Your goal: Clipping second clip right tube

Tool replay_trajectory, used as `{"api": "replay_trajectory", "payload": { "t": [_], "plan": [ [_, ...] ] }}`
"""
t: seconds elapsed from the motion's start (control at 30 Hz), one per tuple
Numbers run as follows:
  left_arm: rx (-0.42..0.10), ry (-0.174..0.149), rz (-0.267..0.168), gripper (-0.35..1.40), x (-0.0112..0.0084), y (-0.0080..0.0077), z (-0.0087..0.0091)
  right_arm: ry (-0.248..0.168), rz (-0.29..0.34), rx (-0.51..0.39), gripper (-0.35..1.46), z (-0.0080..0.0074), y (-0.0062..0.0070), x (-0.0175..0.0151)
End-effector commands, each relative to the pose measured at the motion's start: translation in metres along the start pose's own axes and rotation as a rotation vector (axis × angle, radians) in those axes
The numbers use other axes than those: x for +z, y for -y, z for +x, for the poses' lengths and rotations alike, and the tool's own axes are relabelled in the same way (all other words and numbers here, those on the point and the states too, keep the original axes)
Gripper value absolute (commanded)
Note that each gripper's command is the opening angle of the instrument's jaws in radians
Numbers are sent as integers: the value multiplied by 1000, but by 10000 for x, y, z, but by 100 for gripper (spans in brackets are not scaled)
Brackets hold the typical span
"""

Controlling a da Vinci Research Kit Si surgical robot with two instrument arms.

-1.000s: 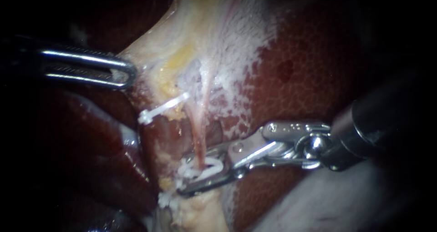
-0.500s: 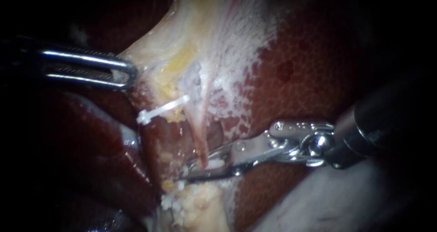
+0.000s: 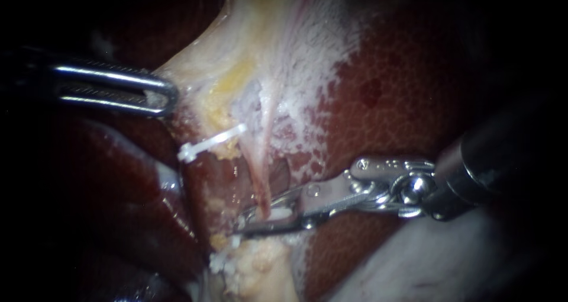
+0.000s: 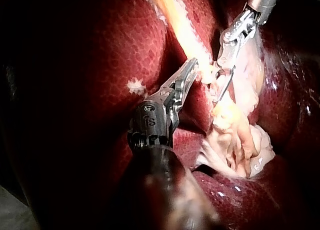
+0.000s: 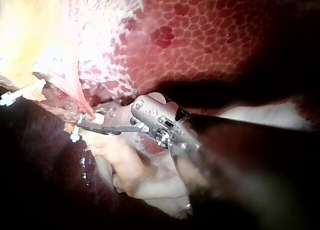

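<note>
The thin pink right tube (image 3: 258,174) runs down from the pale tissue (image 3: 260,47) into my right instrument (image 3: 248,222). Its jaws lie nearly together across the tube, shut on a white clip (image 3: 279,213). The right wrist view shows the same: the jaws (image 5: 82,124) pinch the clip (image 5: 98,119) at the tube's lower end. Another white clip (image 3: 210,142) sits higher, to the left of the tube. My left instrument (image 3: 163,96) is shut on the pale tissue's edge; in the left wrist view its jaws (image 4: 192,70) hold a yellowish strand.
Dark red mottled liver (image 3: 384,100) fills the right side behind the tube. Lumpy yellow-white fat (image 3: 254,266) lies just below the right jaws. A pale smooth fold (image 3: 426,260) lies under the right shaft. A dark lobe (image 3: 118,189) sits lower left.
One second ago the right jaws stood apart around the tube with the clip spread open; they then came together on it. Since half a second ago nothing has moved. The left instrument is unchanged.
</note>
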Motion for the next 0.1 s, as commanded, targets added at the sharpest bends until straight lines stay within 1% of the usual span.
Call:
{"api": "replay_trajectory", "payload": {
  "t": [0.03, 0.1],
  "plan": [
    [0, 0, -1, -35, 0, 0, 0, 0, 0, -1, -35, 0, 0, 0],
    [0, 0, -1, -35, 0, 0, 0, 0, 0, -1, -35, 0, 1, 0]
  ]
}}
